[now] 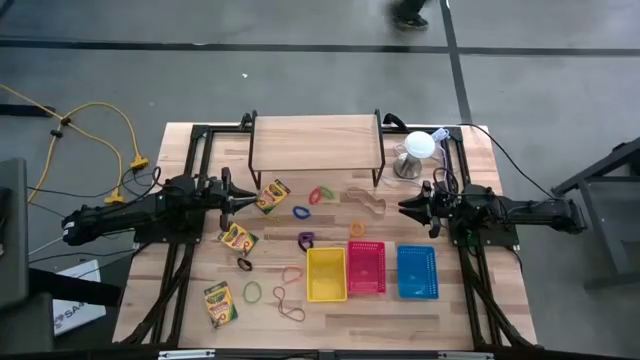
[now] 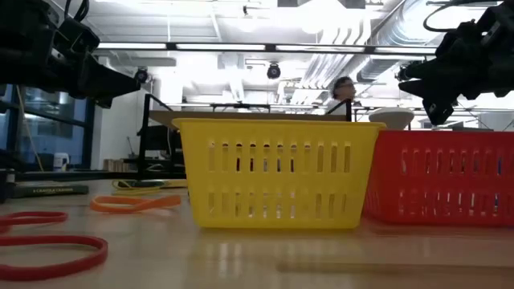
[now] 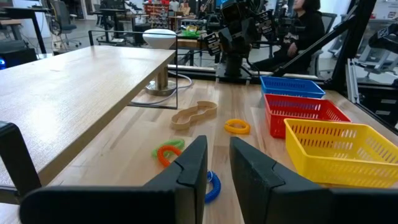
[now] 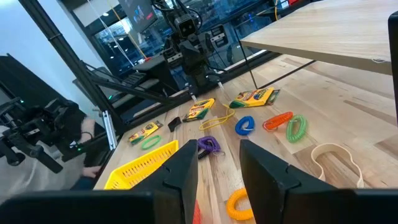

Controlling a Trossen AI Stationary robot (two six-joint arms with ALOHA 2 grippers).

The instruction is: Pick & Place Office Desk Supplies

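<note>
With both the left gripper [image 1: 252,201] and right gripper [image 1: 403,208] hovering empty, jaws slightly apart, thin bands [image 1: 291,311] probably risk slipping a narrow pinch.

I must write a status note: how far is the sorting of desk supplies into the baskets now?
Done: nothing visible; the yellow basket looks empty. In hand: nothing; the left pincer and right pincer hover open and empty above the table. Left: crayon boxes, rubber bands and coil rings lie loose on the wood.
</note>
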